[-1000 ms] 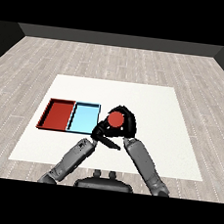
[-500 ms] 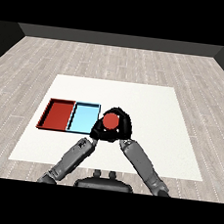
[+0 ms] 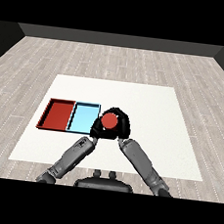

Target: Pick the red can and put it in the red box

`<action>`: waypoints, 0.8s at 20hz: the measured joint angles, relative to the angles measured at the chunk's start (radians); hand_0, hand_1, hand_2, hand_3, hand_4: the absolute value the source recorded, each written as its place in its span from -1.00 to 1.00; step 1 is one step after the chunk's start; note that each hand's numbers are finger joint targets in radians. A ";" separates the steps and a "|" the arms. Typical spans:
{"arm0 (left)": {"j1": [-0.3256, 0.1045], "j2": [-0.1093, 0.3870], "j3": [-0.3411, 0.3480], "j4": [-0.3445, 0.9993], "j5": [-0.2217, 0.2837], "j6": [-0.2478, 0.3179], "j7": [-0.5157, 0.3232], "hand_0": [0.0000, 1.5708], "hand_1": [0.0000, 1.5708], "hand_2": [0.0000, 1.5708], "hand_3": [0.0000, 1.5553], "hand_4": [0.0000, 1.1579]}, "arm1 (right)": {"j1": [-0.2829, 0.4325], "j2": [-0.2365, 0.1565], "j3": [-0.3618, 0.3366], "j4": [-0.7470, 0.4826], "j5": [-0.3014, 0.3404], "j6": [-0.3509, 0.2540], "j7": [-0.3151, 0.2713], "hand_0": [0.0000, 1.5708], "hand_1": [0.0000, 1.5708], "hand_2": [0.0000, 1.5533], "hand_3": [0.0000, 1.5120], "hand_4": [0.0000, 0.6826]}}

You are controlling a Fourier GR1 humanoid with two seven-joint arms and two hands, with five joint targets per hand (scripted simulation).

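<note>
A: What is hidden or hard to make out?

B: Only the round top of the red can point(image 3: 109, 120) shows — its sides are covered by black fingers. The left hand point(image 3: 96, 130) sits low and just to the left of the can, tucked against the right hand; I cannot tell whether its fingers are straight or curled. Both forearms are cut off at the lower edge.

A: The right hand?

B: The right hand point(image 3: 122, 126) is curled round the can, fingers arching over the far side and down the right side — it holds the can.

A: Where is the can?

B: Just right of the light blue tray point(image 3: 83, 118), near that tray's right edge, over the white table point(image 3: 153, 114). Whether it rests on the table or is lifted, I cannot tell. The red tray point(image 3: 57, 114) lies left of the blue one, touching it side by side, well apart from the can.
</note>
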 measured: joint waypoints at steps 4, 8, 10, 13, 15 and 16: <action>-0.005 -0.004 -0.001 -0.002 0.007 0.017 -0.014 1.00 1.00 1.00 0.92 0.95 | 0.001 0.001 -0.005 -0.019 0.014 -0.004 0.027 1.00 1.00 0.88 0.85 0.87; -0.012 -0.012 0.020 0.004 -0.011 0.023 0.001 1.00 1.00 1.00 0.92 0.95 | -0.015 0.008 -0.032 0.000 -0.002 0.010 0.019 0.40 0.40 0.33 -0.02 -1.00; -0.014 -0.012 -0.003 0.015 0.001 0.044 -0.017 1.00 1.00 1.00 0.93 0.95 | -0.001 -0.005 -0.013 -0.017 0.030 0.013 0.065 -1.00 -1.00 -1.00 -1.00 -1.00; -0.011 -0.014 -0.003 0.018 -0.002 0.045 -0.022 1.00 1.00 1.00 0.93 0.95 | -0.003 -0.008 -0.012 -0.010 0.071 0.041 0.112 -1.00 -1.00 -1.00 -1.00 -1.00; -0.004 -0.016 0.003 0.015 -0.012 0.041 -0.021 1.00 1.00 1.00 0.93 0.95 | 0.001 0.000 -0.019 -0.010 0.096 0.061 0.131 -1.00 -1.00 -1.00 -1.00 -1.00; -0.003 -0.016 0.006 0.005 -0.022 0.039 -0.009 1.00 1.00 1.00 0.92 0.95 | 0.003 0.001 -0.018 -0.015 0.110 0.069 0.146 -1.00 -1.00 -1.00 -1.00 -1.00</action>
